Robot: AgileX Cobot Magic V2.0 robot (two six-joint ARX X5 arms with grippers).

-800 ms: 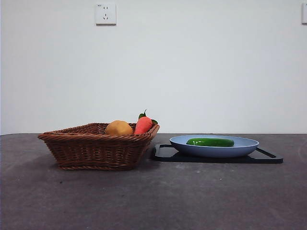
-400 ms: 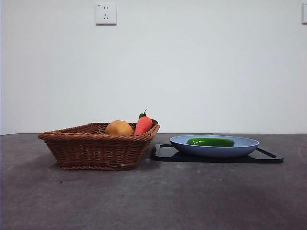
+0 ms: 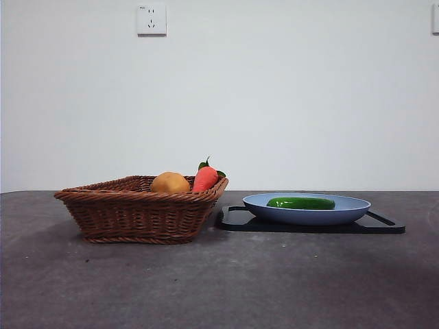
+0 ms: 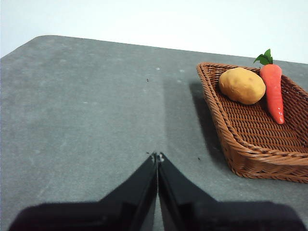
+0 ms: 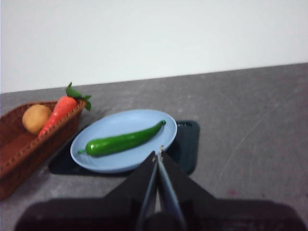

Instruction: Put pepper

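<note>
The glossy dark-green pepper point(image 3: 300, 203) lies lengthwise on a blue plate point(image 3: 350, 209), which rests on a black tray point(image 3: 381, 225). The right wrist view shows the pepper point(image 5: 124, 140) on the plate point(image 5: 115, 122), ahead of my right gripper point(image 5: 158, 155), which is shut and empty. My left gripper point(image 4: 157, 156) is shut and empty over bare table, off to the side of the wicker basket point(image 4: 255, 139). Neither gripper shows in the front view.
The brown wicker basket point(image 3: 137, 209) stands left of the tray and holds a round yellow-orange fruit point(image 3: 170, 183) and an orange-red vegetable with green leaves point(image 3: 204, 177). A wall socket point(image 3: 151, 19) is on the white back wall.
</note>
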